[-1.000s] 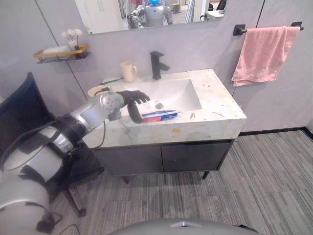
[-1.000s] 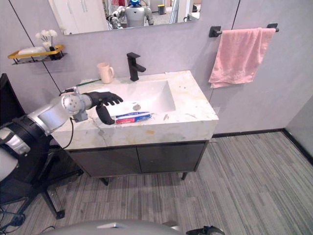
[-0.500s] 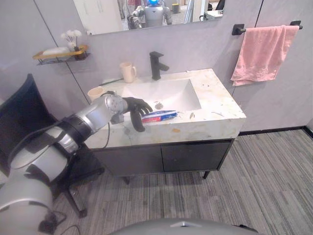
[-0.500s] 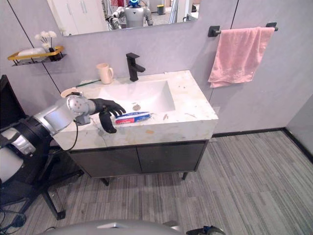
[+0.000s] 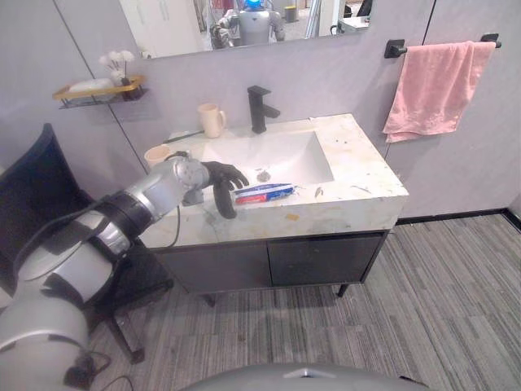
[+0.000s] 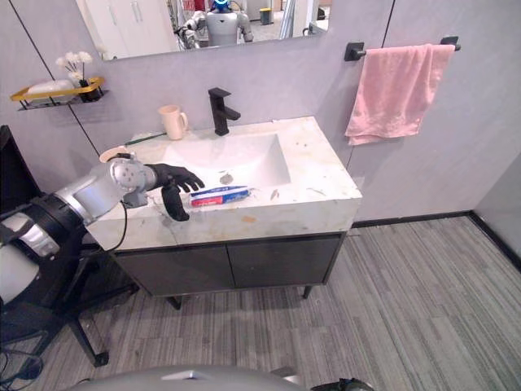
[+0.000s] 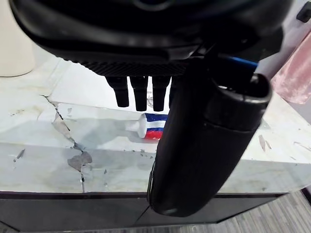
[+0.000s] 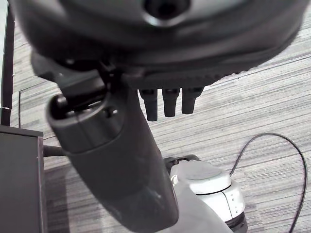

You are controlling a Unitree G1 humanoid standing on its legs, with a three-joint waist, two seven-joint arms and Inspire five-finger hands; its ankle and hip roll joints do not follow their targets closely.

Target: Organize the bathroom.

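A red, white and blue toothpaste tube (image 5: 264,193) lies on the marble counter (image 5: 358,175) along the front rim of the sink (image 5: 277,155). My left hand (image 5: 224,177) hovers at the tube's cap end, open, fingers spread and thumb pointing down at the counter. In the left wrist view the tube (image 7: 154,127) shows past the straight fingers (image 7: 138,90), apart from them. My right hand (image 8: 121,160) hangs open over the striped floor, holding nothing.
A beige mug (image 5: 213,120) and a black faucet (image 5: 260,107) stand behind the sink. A second cup (image 5: 156,154) sits at the counter's left end. A pink towel (image 5: 431,85) hangs on the right wall, and a black chair (image 5: 32,195) stands left.
My left hand has come down from over the sink's left rim toward the counter's front, its thumb now lower beside the tube's cap end. The tube has not moved.
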